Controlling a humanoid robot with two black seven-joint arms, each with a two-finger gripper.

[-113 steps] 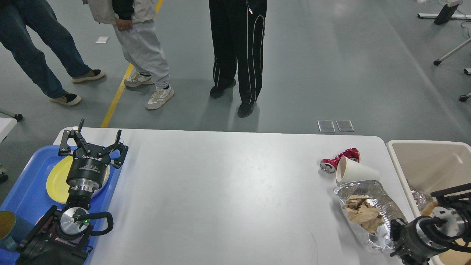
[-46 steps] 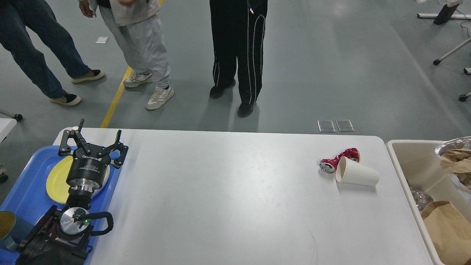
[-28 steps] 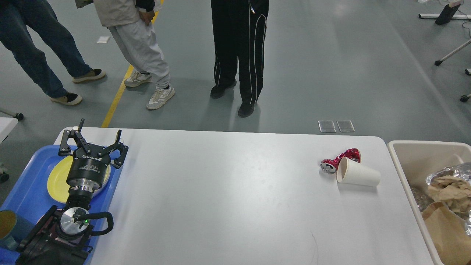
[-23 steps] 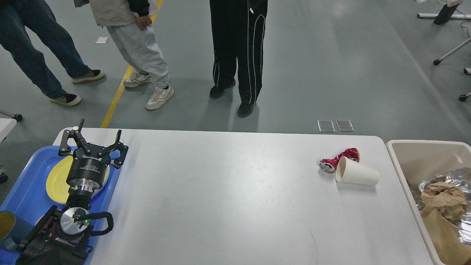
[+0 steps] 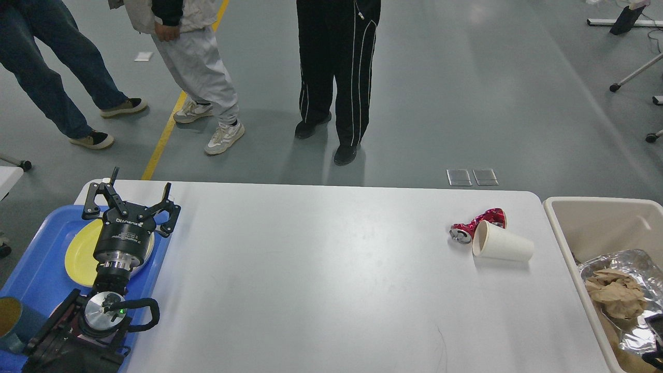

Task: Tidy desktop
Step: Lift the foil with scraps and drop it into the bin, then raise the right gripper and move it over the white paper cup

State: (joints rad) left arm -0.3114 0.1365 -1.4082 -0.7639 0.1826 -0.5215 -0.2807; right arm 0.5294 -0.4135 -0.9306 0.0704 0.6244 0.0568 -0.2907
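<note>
The white desktop [image 5: 321, 280] fills the lower view. A white paper cup [image 5: 501, 242] lies on its side at the far right, mouth to the left, touching a crushed red can [image 5: 475, 224] behind it. My left gripper [image 5: 135, 192] is open and empty, held over the far edge of a blue tray [image 5: 36, 274] and above a yellow plate [image 5: 80, 254]. Of my right gripper only dark bits [image 5: 653, 356] show at the bottom right corner, inside the beige bin [image 5: 570, 238]; its fingers cannot be told apart.
A foil tray [image 5: 632, 290] with crumpled brown paper [image 5: 614, 299] is still at my right gripper, in the mouth of the bin beside the table's right edge. A teal cup [image 5: 13, 318] stands on the blue tray's near left. Three people stand on the floor beyond the table's far edge.
The foil tray with the brown paper left the desktop's right side and went over the bin. My right arm has pulled almost out of view. The left arm has not moved.
</note>
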